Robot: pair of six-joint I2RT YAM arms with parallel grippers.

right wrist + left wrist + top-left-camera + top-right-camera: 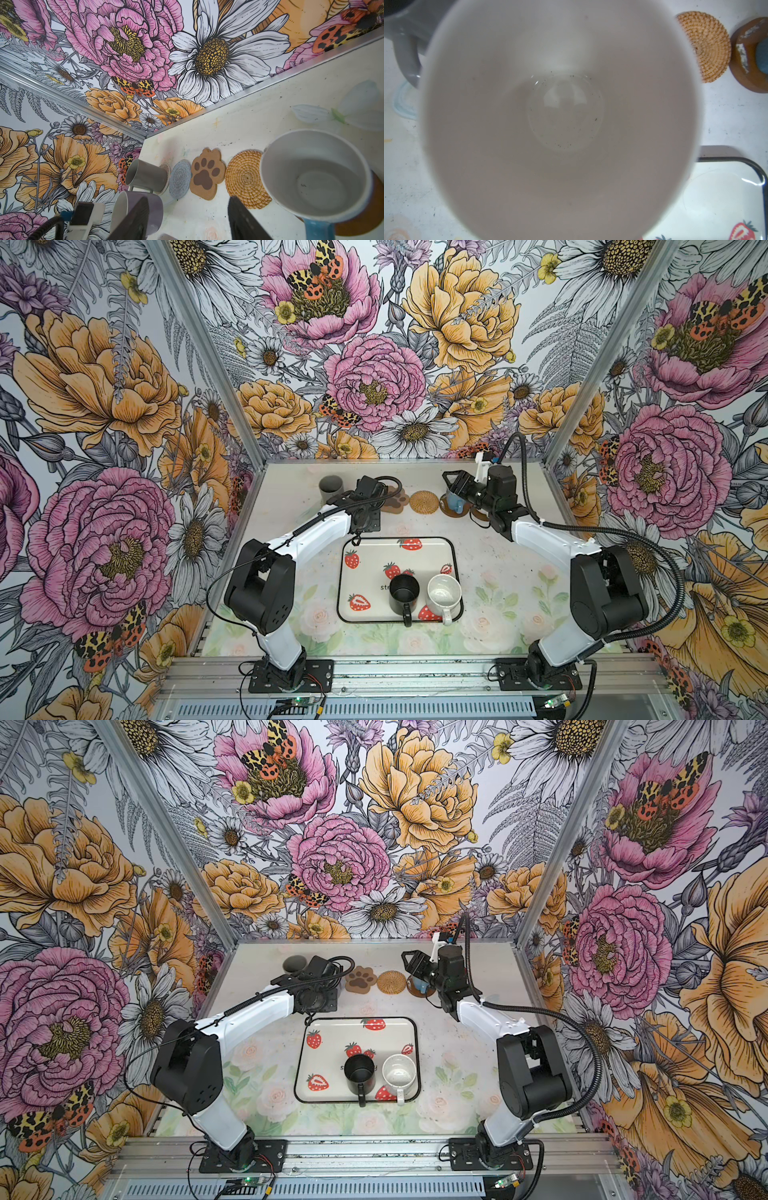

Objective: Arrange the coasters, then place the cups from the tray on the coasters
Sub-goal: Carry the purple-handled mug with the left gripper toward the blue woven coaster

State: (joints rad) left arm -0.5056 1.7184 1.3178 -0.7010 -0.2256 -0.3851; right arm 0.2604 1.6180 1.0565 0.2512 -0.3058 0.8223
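Note:
My left gripper [369, 493] is shut on the lavender cup [137, 209]. Its pale inside [560, 116] fills the left wrist view, and its fingers are hidden. Beside it stand the tall grey cup [331, 488] on a woven coaster and a bare grey woven coaster [179, 179]. The paw coaster [360, 979] and rattan coaster [391, 982] lie bare. The light blue cup [454, 502] sits on a dark brown coaster [745, 68]. My right gripper [187, 199] hangs open and empty just beside that cup. The tray [374, 547] holds the black cup [404, 593] and the white speckled cup [444, 593].
The coaster row runs along the back of the table close to the flowered back wall [374, 385]. Both arms reach over the table on either side of the tray. Metal corner posts [569, 406] frame the side walls.

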